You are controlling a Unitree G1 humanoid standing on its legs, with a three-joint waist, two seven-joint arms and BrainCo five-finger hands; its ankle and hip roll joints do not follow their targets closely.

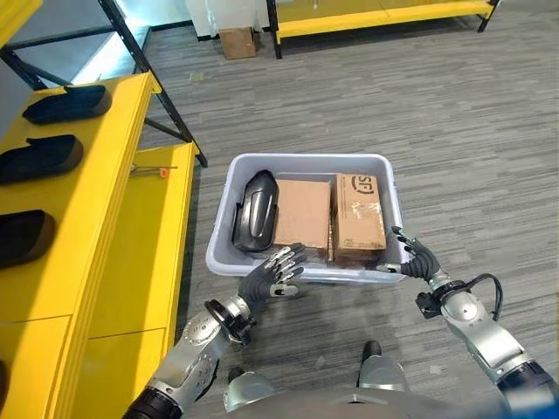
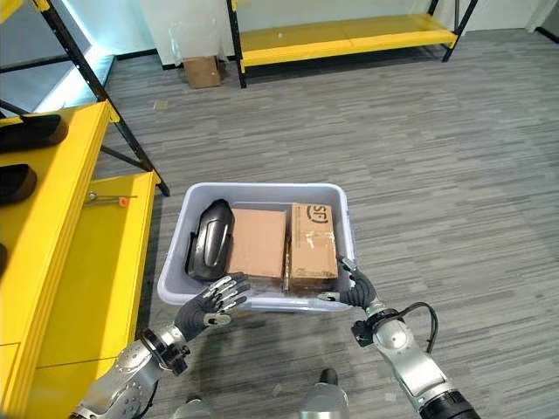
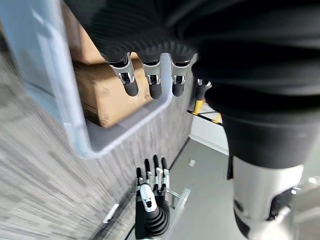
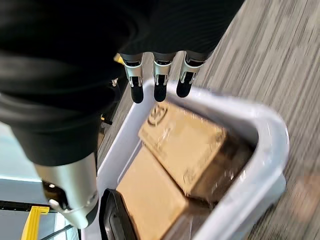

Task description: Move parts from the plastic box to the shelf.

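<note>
A grey plastic box [image 1: 306,160] stands on the floor in front of me. It holds a black moulded part [image 1: 256,209] on its left, a plain carton [image 1: 301,212] in the middle and a taped carton [image 1: 360,214] on the right. My left hand [image 1: 266,279] is at the near rim's left part, open, fingers [image 3: 152,80] straight just above the rim [image 3: 65,100]. My right hand [image 1: 419,260] is open at the near right corner, its fingers [image 4: 160,85] just right of the taped carton [image 4: 185,145]. Neither hand holds anything.
A yellow shelf [image 1: 113,175] runs along the left, with black parts [image 1: 68,103] lying in a row on its top level. A small orange-tipped tool [image 1: 153,171] lies on its lower level. A second yellow rack [image 1: 376,17] and a small carton [image 1: 237,42] stand far off.
</note>
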